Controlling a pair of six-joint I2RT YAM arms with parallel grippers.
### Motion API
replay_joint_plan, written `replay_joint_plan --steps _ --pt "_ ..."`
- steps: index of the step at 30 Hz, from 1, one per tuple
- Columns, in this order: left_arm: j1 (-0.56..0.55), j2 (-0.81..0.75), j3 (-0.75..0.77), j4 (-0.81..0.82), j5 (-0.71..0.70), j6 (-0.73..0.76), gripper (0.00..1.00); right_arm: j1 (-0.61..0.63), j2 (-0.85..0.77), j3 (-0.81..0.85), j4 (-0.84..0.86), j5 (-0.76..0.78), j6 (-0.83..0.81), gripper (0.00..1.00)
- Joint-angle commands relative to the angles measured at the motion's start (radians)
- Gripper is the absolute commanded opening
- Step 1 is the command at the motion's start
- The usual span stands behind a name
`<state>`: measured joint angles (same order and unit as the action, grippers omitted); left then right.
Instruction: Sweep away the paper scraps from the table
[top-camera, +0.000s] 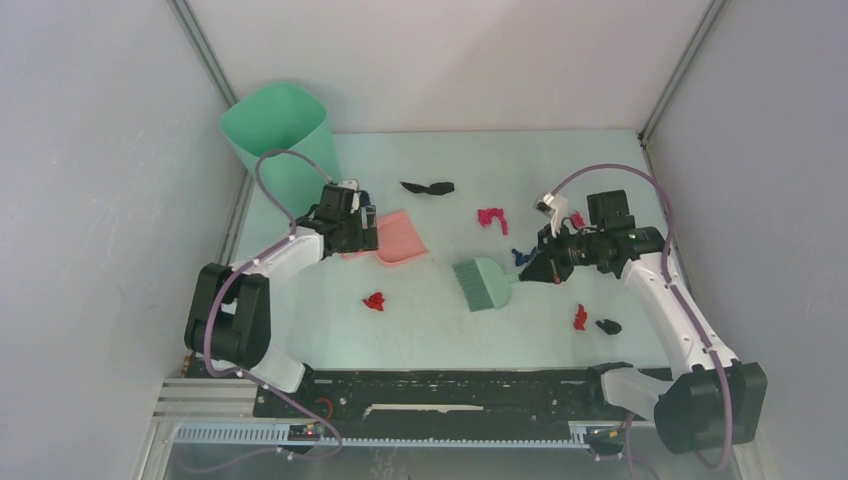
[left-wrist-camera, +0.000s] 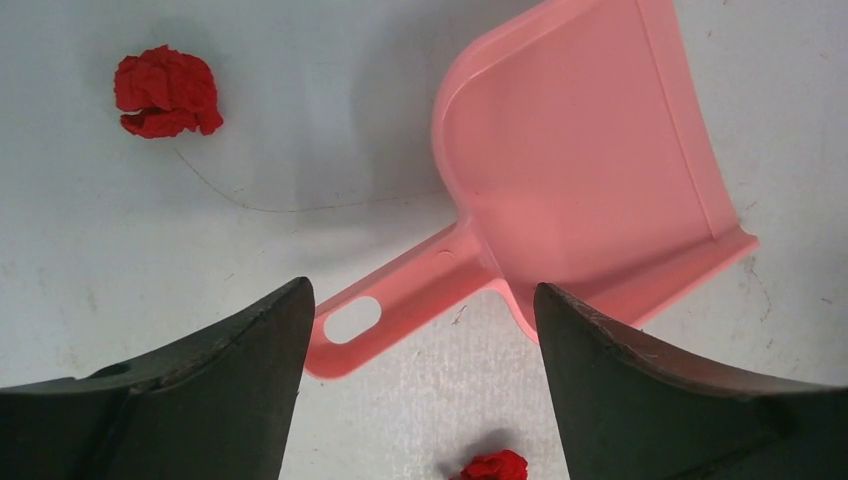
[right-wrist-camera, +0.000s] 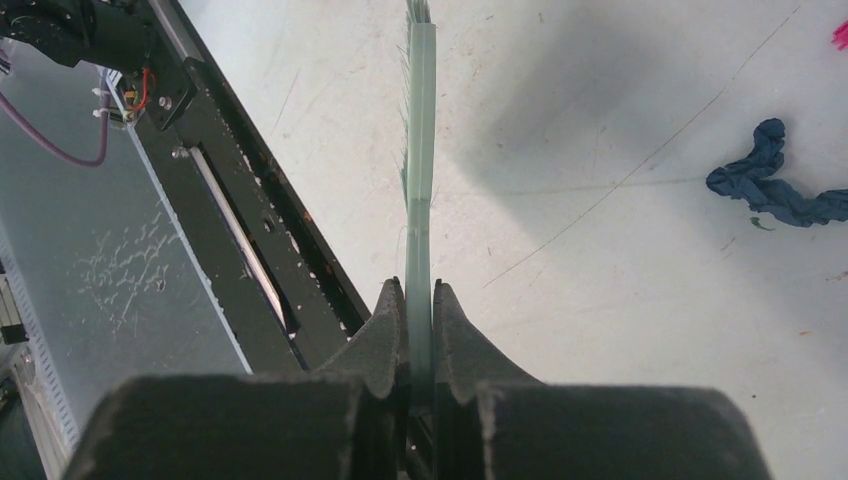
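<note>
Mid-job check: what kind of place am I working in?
Probably a lab test cell: bare grey walls enclose the table, with a black mounting rail at its near edge.

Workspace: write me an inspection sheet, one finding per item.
Surface: table pale green, scuffed.
Job's things: scraps scattered in red, pink, blue and black; none in the dustpan.
Clutter: nothing seen.
Hands: left hand open above the dustpan handle; right hand shut on the brush.
Cables: a purple cable loops above each arm.
Surroundings: grey walls; green bin in the far-left corner.
</note>
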<state>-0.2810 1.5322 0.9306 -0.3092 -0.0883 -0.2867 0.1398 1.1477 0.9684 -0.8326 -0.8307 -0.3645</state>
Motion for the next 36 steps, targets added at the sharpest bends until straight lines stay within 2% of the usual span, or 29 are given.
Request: replay_joint_plan --steps 1,7,15,19,25,31,36 --pt "0.003 0.012 -0.004 0.059 0.071 0.013 0.86 0.004 -0.042 -0.002 0.022 -0.006 0.002 0.00" --pt "-0.068 0.023 0.009 -0.009 0.052 0.026 0.82 0.004 -0.056 -0.002 0.021 0.002 0.001 0.00" --pt "-0.329 -0.088 -0.003 -0.228 -0.134 -0.001 0.80 -0.002 -0.057 -0.005 0.020 -0.003 0.001 0.00" --pt "-0.343 -0.116 -0.017 -0.251 -0.191 -0.084 0.81 0.011 -0.048 -0.005 0.027 0.007 0.002 0.00" --pt "-0.349 -0.098 -0.036 -0.177 -0.194 -0.152 0.83 0.012 -0.027 -0.005 0.026 0.013 0.003 0.00" --pt "-0.381 -0.059 -0.036 -0.133 -0.232 -0.151 0.72 0.009 -0.021 -0.005 0.026 0.018 0.004 0.00" --pt "-0.405 -0.065 -0.062 -0.117 -0.283 -0.151 0.71 0.001 -0.028 -0.005 0.026 0.018 0.003 0.00"
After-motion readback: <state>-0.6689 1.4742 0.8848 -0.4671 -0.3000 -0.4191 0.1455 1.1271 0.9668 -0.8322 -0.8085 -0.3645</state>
